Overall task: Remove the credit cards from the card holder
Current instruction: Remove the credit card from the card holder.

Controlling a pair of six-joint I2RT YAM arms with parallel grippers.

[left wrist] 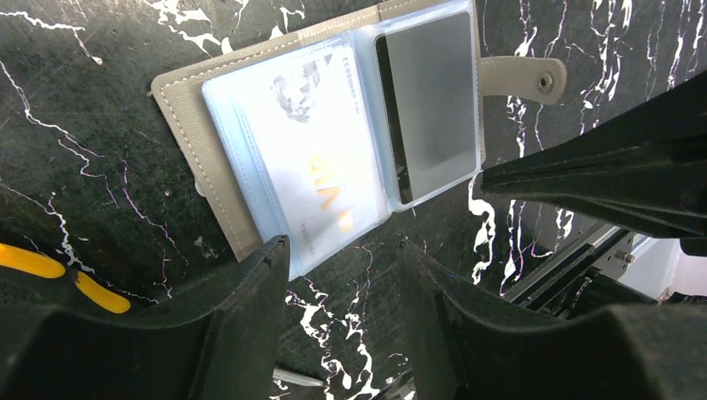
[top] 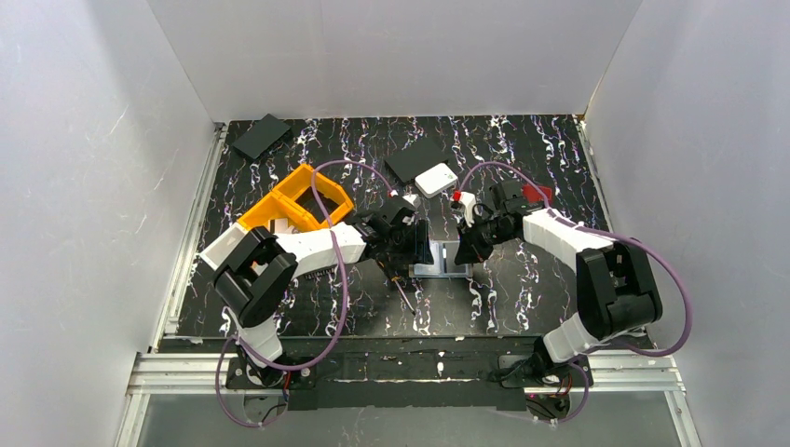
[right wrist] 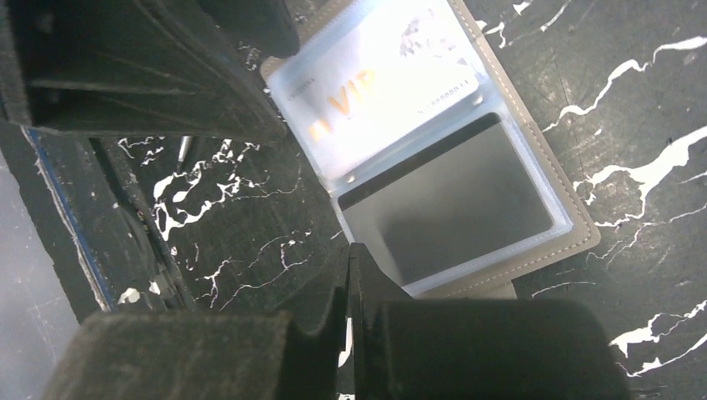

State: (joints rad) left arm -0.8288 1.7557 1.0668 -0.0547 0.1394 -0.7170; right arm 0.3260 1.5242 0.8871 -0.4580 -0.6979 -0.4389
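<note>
Checking in from the remote desk. The small taupe folding card holder (left wrist: 185,125) lies open flat on the black white-veined table (top: 526,293), about mid-table, right between the two arms. Its snap tab (left wrist: 521,79) sticks out past the right edge of the cover and lies flat on the table.

Both credit cards sit in the clear sleeves. The pale blue card with gold VIP lettering (left wrist: 321,158) is on one half and the greyish card with a dark stripe (left wrist: 435,100) is on the other.

The left gripper (left wrist: 342,246) has its fingers apart. One fingertip (left wrist: 271,250) is right at the corner of the blue card's sleeve, and I can't tell if it's actually touching. The right gripper (right wrist: 352,250) has its fingers pressed together with only a thin seam between them. Its tip is at the outer edge of the grey card's sleeve, and I can't tell whether it's nipping any plastic.

Room is tight, since the two grippers face each other over the holder, one at each end. The orange plastic bin (top: 298,197) is close behind the left arm. The white square box (top: 435,180) and a flat black rectangle (top: 415,156) sit just beyond the holder. There's open table in front of it, apart from a thin dark tool (top: 403,294).
</note>
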